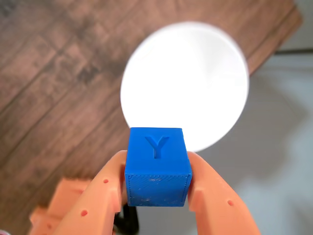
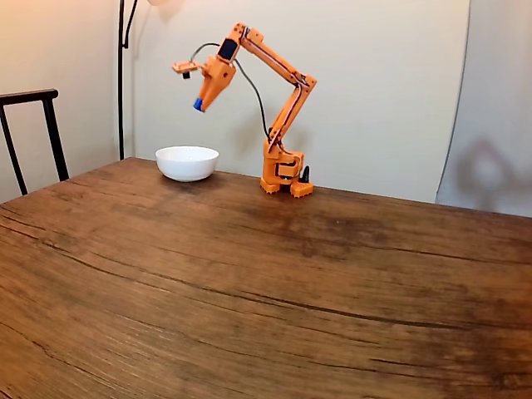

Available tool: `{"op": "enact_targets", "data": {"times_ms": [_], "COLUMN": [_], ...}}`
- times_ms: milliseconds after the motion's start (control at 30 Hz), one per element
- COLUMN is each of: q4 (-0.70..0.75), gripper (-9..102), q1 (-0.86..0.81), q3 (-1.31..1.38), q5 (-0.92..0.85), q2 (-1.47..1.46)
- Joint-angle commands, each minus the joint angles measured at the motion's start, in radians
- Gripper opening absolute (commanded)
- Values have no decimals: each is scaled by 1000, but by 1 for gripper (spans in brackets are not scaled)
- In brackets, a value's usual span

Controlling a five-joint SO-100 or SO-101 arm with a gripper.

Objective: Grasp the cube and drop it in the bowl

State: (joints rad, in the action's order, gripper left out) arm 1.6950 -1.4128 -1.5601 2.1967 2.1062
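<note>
A dark wooden table (image 2: 249,283) stands before a pale wall (image 2: 382,83), with a black chair (image 2: 33,133) at left.

Open air separated the raised gripper (image 2: 199,103) and its clamped cube (image 2: 199,105) from the white bowl (image 2: 187,163) beneath. The wooden table (image 2: 266,283) lay bare in front; a chair (image 2: 33,137) and lamp pole (image 2: 121,79) stood at the left edge.
</note>
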Motion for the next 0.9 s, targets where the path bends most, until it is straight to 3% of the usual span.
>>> {"op": "enact_targets", "data": {"times_ms": [0, 700, 867], "q4": [-25, -411, -472], "gripper": [9, 10, 21], "q1": [-55, -187, -189], "q3": [-72, -517, -598], "q5": [55, 281, 290], "q2": [51, 61, 60]}}
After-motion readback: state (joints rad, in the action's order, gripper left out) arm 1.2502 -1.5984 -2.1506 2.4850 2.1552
